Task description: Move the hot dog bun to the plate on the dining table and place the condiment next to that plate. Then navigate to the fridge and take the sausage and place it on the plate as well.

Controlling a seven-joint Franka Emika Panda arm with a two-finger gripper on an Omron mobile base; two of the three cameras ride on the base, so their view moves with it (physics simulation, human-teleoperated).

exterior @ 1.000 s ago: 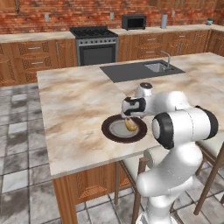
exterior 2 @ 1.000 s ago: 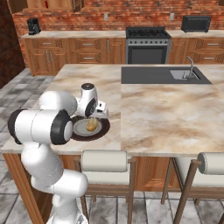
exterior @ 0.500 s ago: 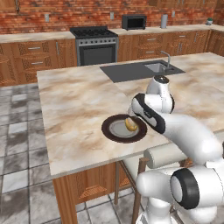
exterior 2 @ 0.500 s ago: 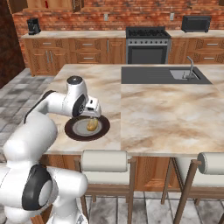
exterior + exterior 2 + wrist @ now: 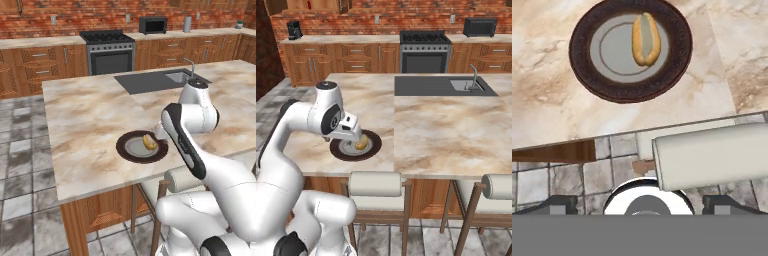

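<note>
The hot dog bun (image 5: 646, 39) lies on the right part of the dark brown plate (image 5: 587, 65), split side up. The plate (image 5: 131, 150) sits near the front edge of the dining table (image 5: 90, 115), and the bun (image 5: 149, 142) is on the half nearest my arm. My gripper (image 5: 641, 202) is open and empty, drawn back above the table's edge and looking down at the plate. In the right base view my gripper (image 5: 354, 135) hangs just over the plate (image 5: 343, 151) and the bun (image 5: 360, 145). The condiment, the fridge and the sausage are out of view.
Padded stools (image 5: 375, 184) (image 5: 498, 187) stand along the table's near side, one stool back (image 5: 712, 155) right under my hand. A dark sink (image 5: 150, 82) with a tap is set in the far part of the top. A stove (image 5: 110, 50) stands at the brick wall.
My arm has swung round and the hand has drawn back from over the plate toward the table's edge. The bun stays on the plate and the jaws stay wide.
</note>
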